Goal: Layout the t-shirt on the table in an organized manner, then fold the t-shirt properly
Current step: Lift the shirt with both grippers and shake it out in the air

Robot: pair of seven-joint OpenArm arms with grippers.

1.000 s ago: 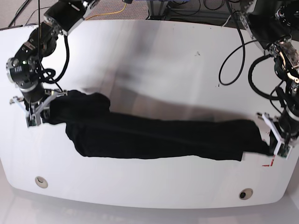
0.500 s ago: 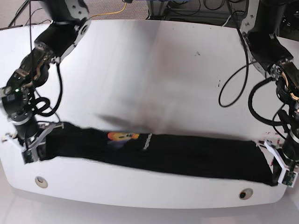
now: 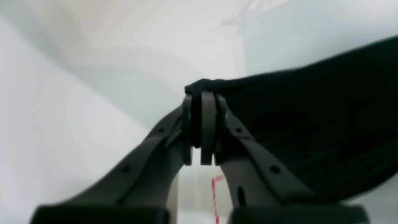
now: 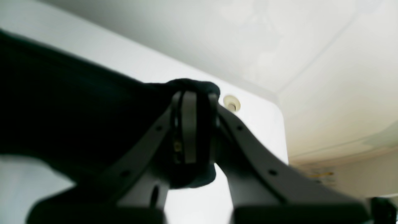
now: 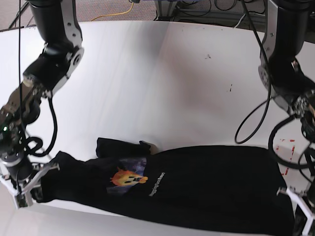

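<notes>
The black t-shirt (image 5: 206, 187) hangs stretched between my two grippers over the front of the white table (image 5: 172, 73), its orange print (image 5: 129, 178) facing up. One sleeve (image 5: 118, 147) rests on the tabletop behind it. At the base view's left, my right gripper (image 5: 25, 191) is shut on one end; the right wrist view shows a bunch of cloth (image 4: 77, 118) pinched in that gripper (image 4: 194, 96). My left gripper (image 5: 300, 219), at the lower right, is shut on the other end, and its wrist view shows the gripper (image 3: 203, 98) clamping the shirt's edge (image 3: 311, 124).
Red line marks (image 5: 288, 142) sit on the table near the left arm, one also in the left wrist view (image 3: 214, 193). A small round hole (image 4: 231, 104) lies near the table's rounded corner. Cables (image 5: 251, 123) loop over the table at the right.
Both grippers have drawn toward the table's front edge with the shirt. The narrow bunched band has opened into a wide sheet, and the orange print now shows.
</notes>
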